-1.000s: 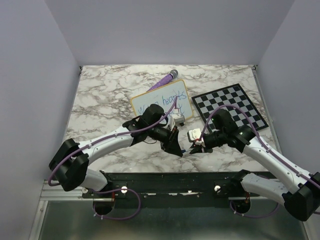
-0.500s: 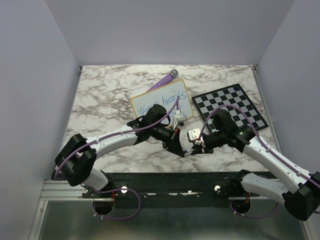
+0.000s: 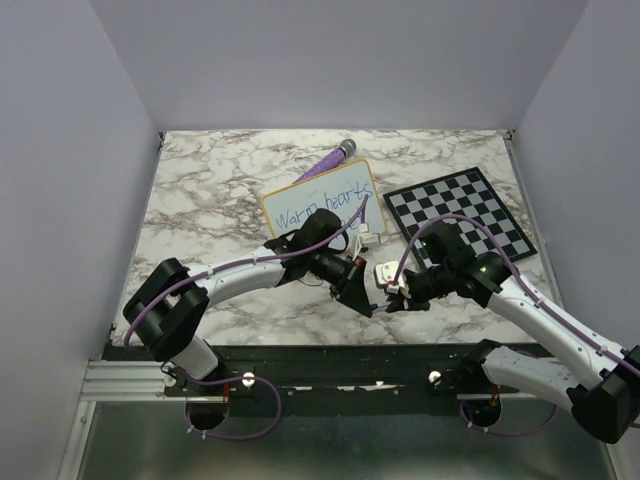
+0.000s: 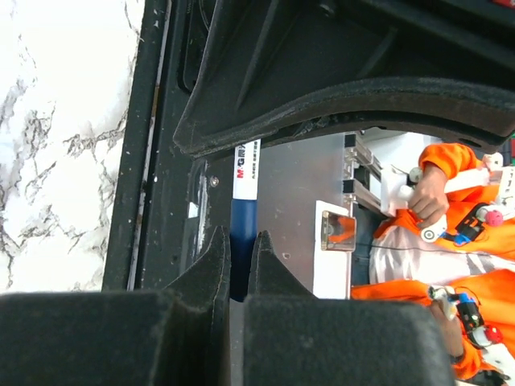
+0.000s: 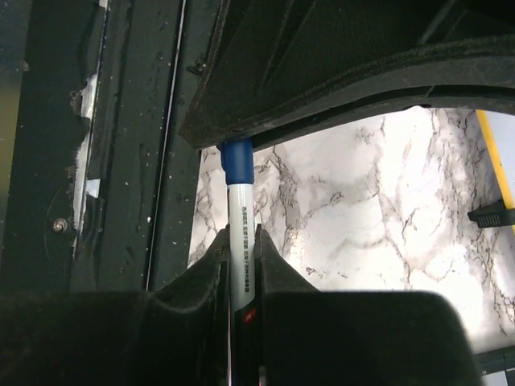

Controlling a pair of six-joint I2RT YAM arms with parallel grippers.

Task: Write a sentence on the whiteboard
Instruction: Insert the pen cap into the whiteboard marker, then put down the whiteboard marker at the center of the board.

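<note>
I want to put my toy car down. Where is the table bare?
The table is bare left of the whiteboard and behind the chessboard. Crowded front middle, where the left gripper and right gripper clamp the marker.

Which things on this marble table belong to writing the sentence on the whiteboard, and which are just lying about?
In use: small yellow-framed whiteboard; blue handwritten sentence on it; white blue-capped marker, clamped by left gripper and right gripper.
Lying about: black-and-white checkered chessboard; purple stick with grey tip, behind the whiteboard.
</note>
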